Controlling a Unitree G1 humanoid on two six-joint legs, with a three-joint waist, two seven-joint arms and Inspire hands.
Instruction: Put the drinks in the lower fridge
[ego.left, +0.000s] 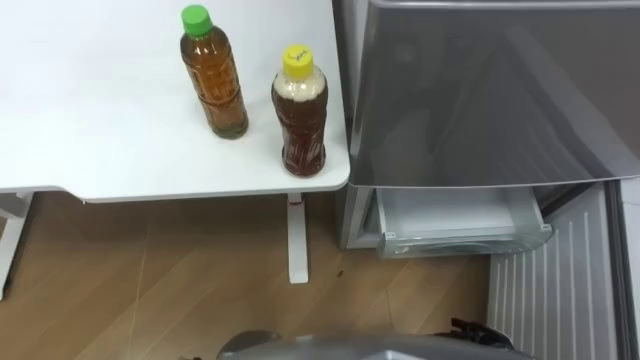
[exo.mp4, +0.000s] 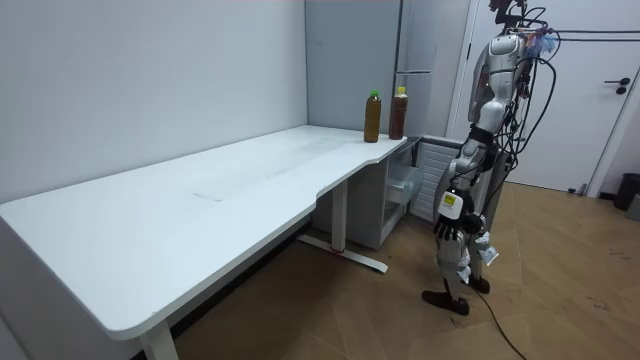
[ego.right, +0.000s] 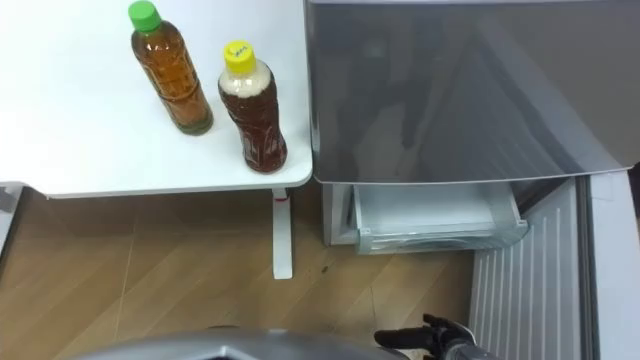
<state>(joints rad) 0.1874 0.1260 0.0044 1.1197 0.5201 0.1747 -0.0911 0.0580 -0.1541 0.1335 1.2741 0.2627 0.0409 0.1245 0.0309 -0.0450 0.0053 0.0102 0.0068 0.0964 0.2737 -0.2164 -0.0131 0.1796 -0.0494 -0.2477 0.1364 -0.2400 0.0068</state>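
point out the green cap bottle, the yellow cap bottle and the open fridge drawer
green cap bottle (ego.left: 218, 90), left eye view, on its body
yellow cap bottle (ego.left: 301, 120), left eye view, on its body
open fridge drawer (ego.left: 455, 212), left eye view, on its bare floor

1. Your robot's torso and limbs are silvery grey, with darker joints.
2. You'll see dark cables bunched round its head and shoulders.
3. Its left hand (exo.mp4: 452, 226) is dark, with a small pale tag at the back.
4. Its feet are black.
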